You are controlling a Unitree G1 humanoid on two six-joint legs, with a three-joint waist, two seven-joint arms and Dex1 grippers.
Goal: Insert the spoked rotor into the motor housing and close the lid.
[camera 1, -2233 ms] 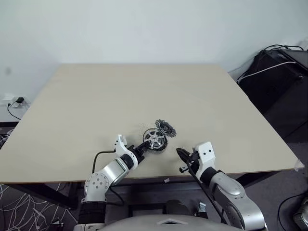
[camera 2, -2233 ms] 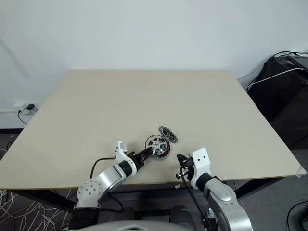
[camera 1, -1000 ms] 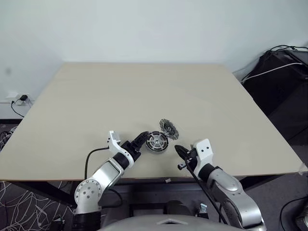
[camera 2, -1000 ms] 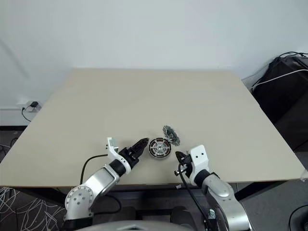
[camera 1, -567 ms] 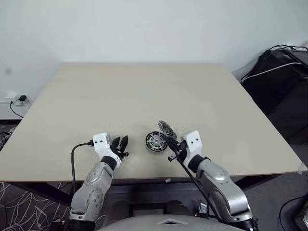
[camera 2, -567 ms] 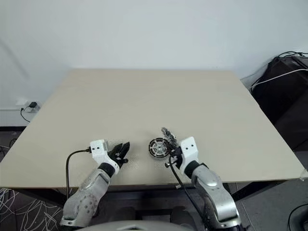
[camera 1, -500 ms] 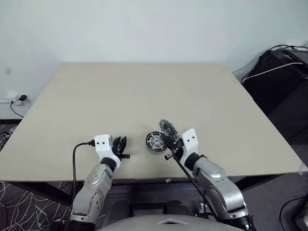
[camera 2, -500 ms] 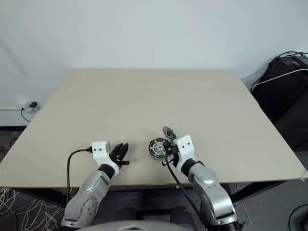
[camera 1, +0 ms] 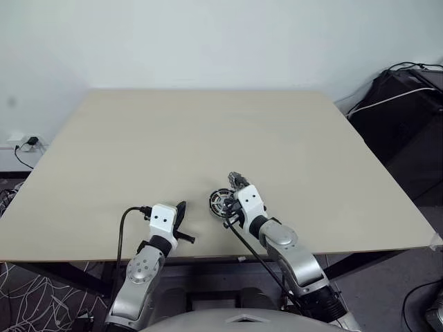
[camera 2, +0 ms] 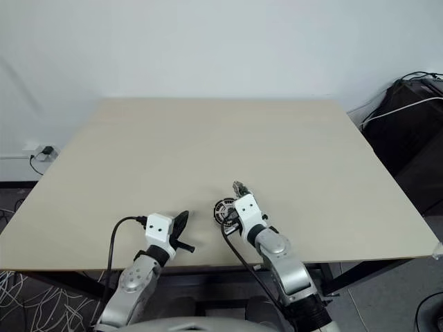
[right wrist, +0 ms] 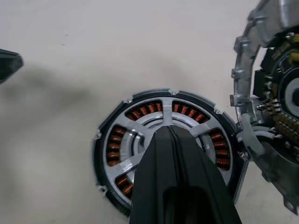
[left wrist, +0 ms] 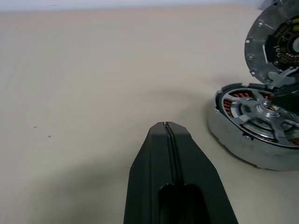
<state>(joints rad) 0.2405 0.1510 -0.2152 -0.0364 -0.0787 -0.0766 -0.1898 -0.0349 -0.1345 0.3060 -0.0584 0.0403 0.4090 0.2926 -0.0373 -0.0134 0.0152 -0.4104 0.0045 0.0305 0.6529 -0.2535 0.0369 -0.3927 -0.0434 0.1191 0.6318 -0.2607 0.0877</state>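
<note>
— What's going on at the left side of the table (camera 1: 104, 152)?

— The left gripper (left wrist: 167, 128) rests low near the front edge, its two black fingers pressed flat together with nothing between them. Bare tabletop separates it from the parts to its right.

— And the parts themselves?

— The spoked rotor (right wrist: 140, 140) sits inside the motor housing (right wrist: 114, 149); you can see the copper-brown windings through the gaps between its silver spokes. The pair lies flat on the table near the front edge, a little left of the right gripper's white wrist block.

— Is the right gripper (right wrist: 170, 133) holding anything?

— No. Its fingers are closed tight against each other, and the tip is over the middle of the rotor. Whether it actually touches the hub, I can't quite tell from here.

— The lid?

— The lid (right wrist: 275, 93) is just right of the housing, tilted up on its edge, its ribbed inner face showing, seemingly touching the housing's rim.
</note>
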